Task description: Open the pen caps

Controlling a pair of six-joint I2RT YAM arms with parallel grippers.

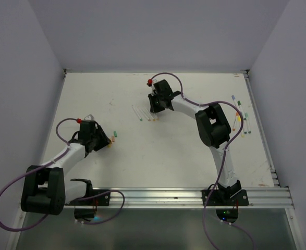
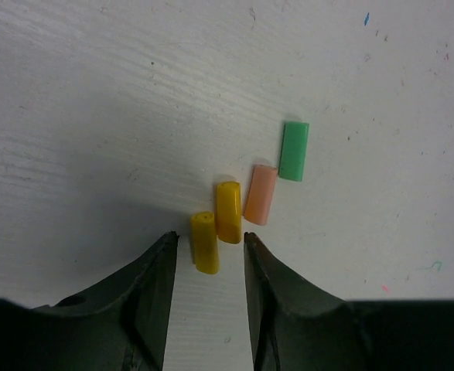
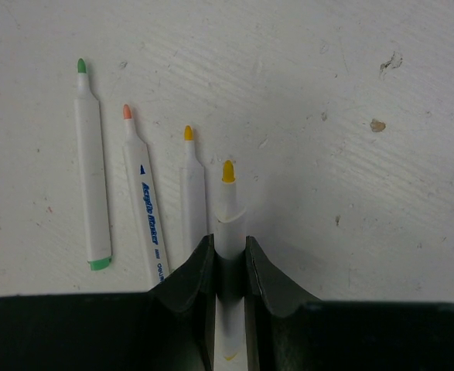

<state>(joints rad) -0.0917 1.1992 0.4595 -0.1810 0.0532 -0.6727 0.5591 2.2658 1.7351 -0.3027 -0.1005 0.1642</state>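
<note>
The right gripper (image 3: 228, 241) is clamped across the barrel of a yellow-tipped pen (image 3: 228, 207). The pen's long axis runs straight out from the fingers, bare tip pointing away, parallel to three uncapped pens (image 3: 145, 209) lying just beside it. The left gripper (image 2: 211, 237) has its jaws apart either side of a yellow cap (image 2: 204, 243), which lies lengthwise between them and touches neither.

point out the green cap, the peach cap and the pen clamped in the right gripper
green cap (image 2: 294, 151), left wrist view, middle of its side
peach cap (image 2: 261, 194), left wrist view, middle of its side
clamped pen (image 3: 229, 224), right wrist view, white barrel below its yellow tip
</note>
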